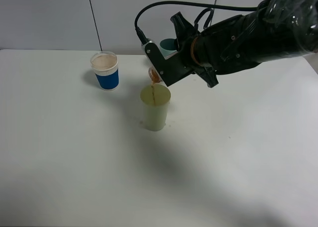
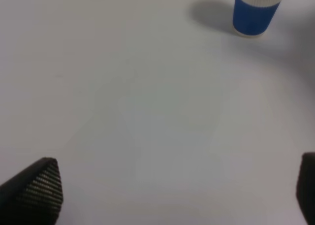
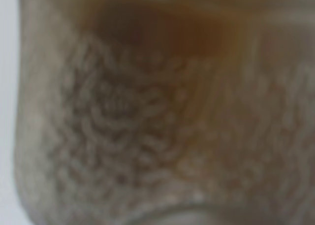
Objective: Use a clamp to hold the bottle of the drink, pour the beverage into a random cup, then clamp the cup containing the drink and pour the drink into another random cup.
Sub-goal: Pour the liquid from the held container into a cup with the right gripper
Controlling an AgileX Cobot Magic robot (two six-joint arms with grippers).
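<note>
Step one, mid-pour: right gripper (image 1: 160, 70) is clamped on the bottle (image 1: 154, 76), tipped over the pale yellow-green cup (image 1: 155, 113), with the beverage (image 1: 153, 92) streaming in. Left gripper (image 2: 170, 190) has jaws apart and empty, well away from the blue-and-white cup (image 2: 255, 13). Next move likely: level the bottle without dripping, then set it down.

Tipped bottle (image 1: 155, 76), seemingly clear, thin reddish-brown stream (image 1: 153, 92) into upright pale yellow-green cup (image 1: 155, 115); blue-and-white cup (image 1: 105, 72) apart.

Counter (image 1: 74, 162): plain white, matte, fills most of view. Wall (image 1: 44, 18) behind far edge: pale grey panels, two thin dark vertical seams (image 1: 94, 18). Light diffuse, from above. Soft broad shadow across counter middle; surface dimmer toward near edge and near-left corner.
</note>
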